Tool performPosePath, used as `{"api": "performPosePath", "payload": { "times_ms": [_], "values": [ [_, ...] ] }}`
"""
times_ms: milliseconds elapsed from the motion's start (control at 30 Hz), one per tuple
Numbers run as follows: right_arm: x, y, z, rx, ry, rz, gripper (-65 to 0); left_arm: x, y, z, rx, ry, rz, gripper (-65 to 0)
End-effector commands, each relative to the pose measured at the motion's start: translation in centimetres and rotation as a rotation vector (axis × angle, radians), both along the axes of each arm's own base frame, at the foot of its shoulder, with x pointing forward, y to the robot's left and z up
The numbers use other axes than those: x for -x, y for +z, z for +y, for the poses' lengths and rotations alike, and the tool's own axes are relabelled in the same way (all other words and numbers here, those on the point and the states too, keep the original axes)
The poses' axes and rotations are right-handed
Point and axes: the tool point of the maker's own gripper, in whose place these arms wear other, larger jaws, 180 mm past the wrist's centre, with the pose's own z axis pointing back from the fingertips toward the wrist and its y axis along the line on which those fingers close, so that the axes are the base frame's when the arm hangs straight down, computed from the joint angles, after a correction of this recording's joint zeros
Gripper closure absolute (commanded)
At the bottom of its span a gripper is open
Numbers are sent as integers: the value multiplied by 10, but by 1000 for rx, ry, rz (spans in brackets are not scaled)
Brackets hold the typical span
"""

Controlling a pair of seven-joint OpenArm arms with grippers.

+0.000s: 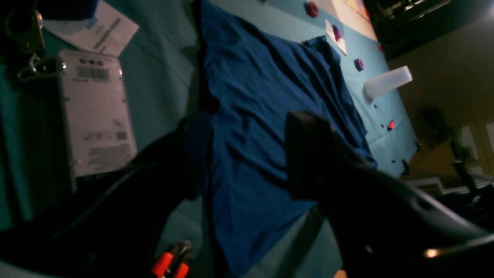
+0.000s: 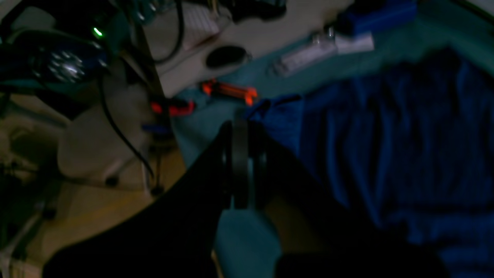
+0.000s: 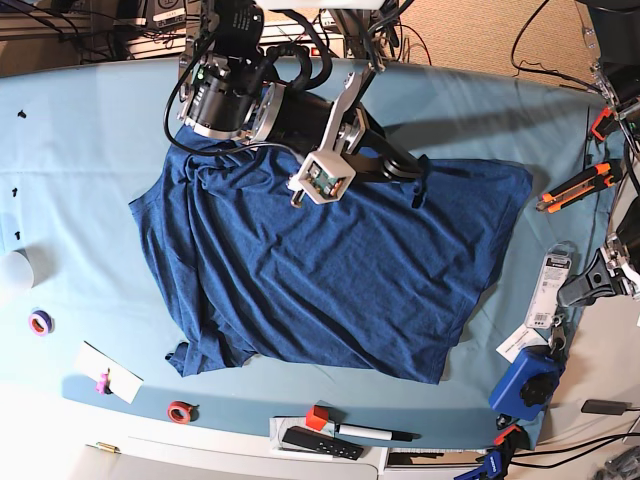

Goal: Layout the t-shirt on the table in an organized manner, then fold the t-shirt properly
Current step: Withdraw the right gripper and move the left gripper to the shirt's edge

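Layout step: shirt [image 3: 330, 270] spread on surface [image 3: 80, 150], wrinkled; left pincer [image 1: 247, 154] apart, right pincer [image 2: 240, 127] together, prob. empty; next smooth sleeves

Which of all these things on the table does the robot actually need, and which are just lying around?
Needed for the job:
- t-shirt
- table it lies on

Just lying about:
- tape rolls
- white cup
- orange-handled cutter
- marker pen
- blue box
- labelled packet
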Motion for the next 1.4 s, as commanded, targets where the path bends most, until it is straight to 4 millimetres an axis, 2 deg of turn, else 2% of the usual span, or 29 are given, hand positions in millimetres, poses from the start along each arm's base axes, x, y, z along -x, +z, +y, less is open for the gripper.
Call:
{"api": "performPosePath", "payload": {
  "times_ms": [0, 167, 200, 300, 333, 467, 567, 667, 700, 800, 900, 1000, 1133, 1233, 1367],
  "values": [
    [1, 13, 4, -52, 9, -22, 0, -8, 24, 10, -1, 22, -70, -330],
    [16, 0, 5, -38, 31, 48, 0, -9, 26, 10, 1, 26, -75, -330],
    [21, -3, 5, -32, 41, 66, -26, -8, 25, 10, 2, 26, -74, -330],
    [30, -5, 11, -35, 64, 86, -271, -8, 25, 10, 2, 26, -74, -330],
    [32, -4, 14, -39, 74, 84, -320, -8, 25, 10, 2, 26, -75, -330],
    [35, 2, 21, -65, 94, 68, -327, -8, 25, 10, 1, 25, -73, -330],
    [23, 0, 11, -18, 49, 39, -327, -5, 22, 9, -9, 10, -57, -330],
    [4, 3, -19, 52, -74, -22, -326, -4, 20, 8, -12, 3, -49, -330],
    [-6, 4, -36, 93, -142, -47, -326, -4, 20, 8, -12, 3, -49, -330],
    [-29, -11, -97, 165, -353, -15, -326, 0, 13, 8, -11, 2, -30, -330],
    [-31, -5, -145, 78, -492, 21, -326, 7, -3, -2, 12, -7, 2, -330],
    [-19, -2, -181, 7, -581, 65, -326, 11, -23, -30, 64, -44, 37, -330],
    [2, -8, -210, -7, -661, 125, -326, 17, -50, -88, 117, -160, 98, -330],
    [14, -16, -212, 5, -666, 171, -326, 24, -64, -136, 128, -278, 142, -330],
    [22, -28, -208, 43, -654, 217, -326, 32, -71, -189, 124, -426, 166, -330]
  ]
}}
